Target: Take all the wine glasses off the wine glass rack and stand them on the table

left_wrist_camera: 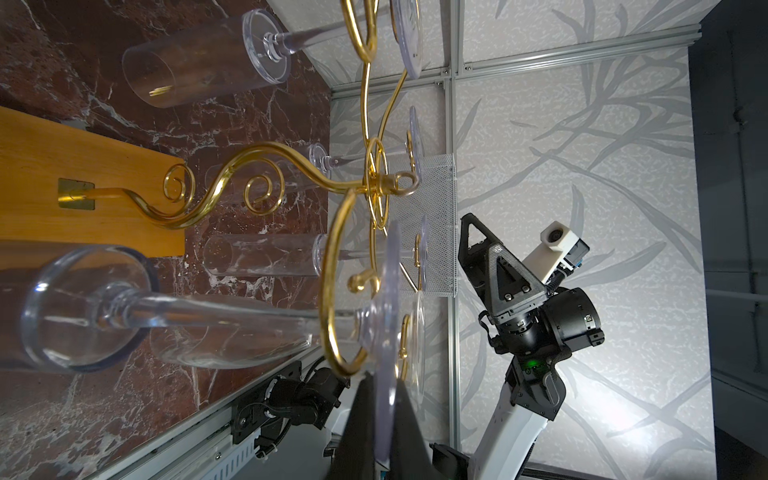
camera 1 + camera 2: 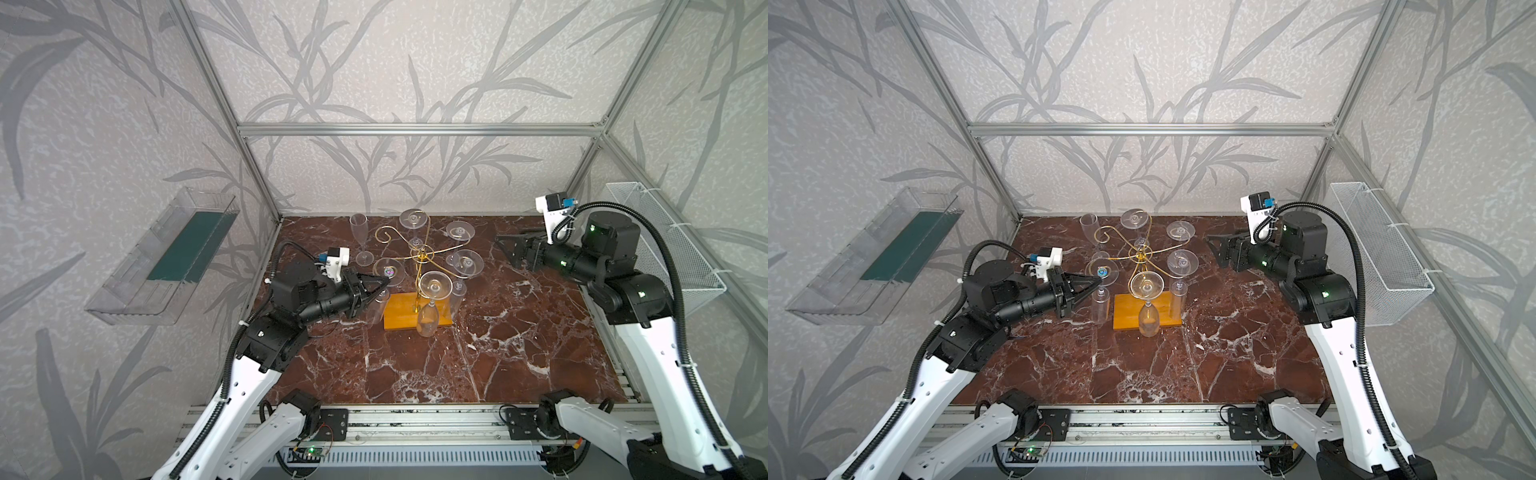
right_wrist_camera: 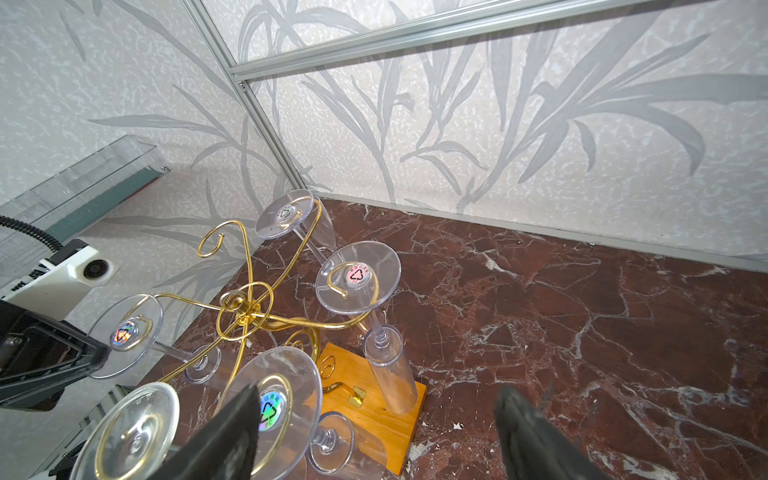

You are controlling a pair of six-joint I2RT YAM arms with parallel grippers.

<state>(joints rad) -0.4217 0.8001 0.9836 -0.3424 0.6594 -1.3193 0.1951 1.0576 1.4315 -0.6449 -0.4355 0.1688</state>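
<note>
The wine glass rack (image 2: 422, 254) stands near the middle of the red-brown marble worktop (image 2: 519, 357), a little toward the far-left corner. Its orange-yellow wooden base (image 2: 399, 316) lies flat on the stone. In both top views five clear glasses (image 2: 435, 284) hang upside down from the gold arms, feet up and bowls down.

The left gripper (image 2: 385, 281) reaches in roughly level from the worktop's left edge. It is clamped on the wine glass (image 2: 388, 272) that hangs on the rack's left side, gripping it by the rim of its flat round foot (image 1: 384, 353). In the left wrist view its two black fingers (image 1: 359, 415) press against both faces of that thin disc, with nothing else between them. The stem of this glass runs through the gold curl (image 1: 325, 286) of its arm, so the glass hangs on the rack. Its bowl is just beside the left end of the base.

The right gripper (image 2: 505, 249) hovers near the worktop's far-right corner, well apart from the rack and pointing toward it. Its jaws stand wide: the right wrist view shows its fingers (image 3: 232, 436) far apart, holding nothing and touching nothing.

A slim flute (image 2: 359, 239) stands upright on the worktop near the far edge, just left of the rack.
</note>
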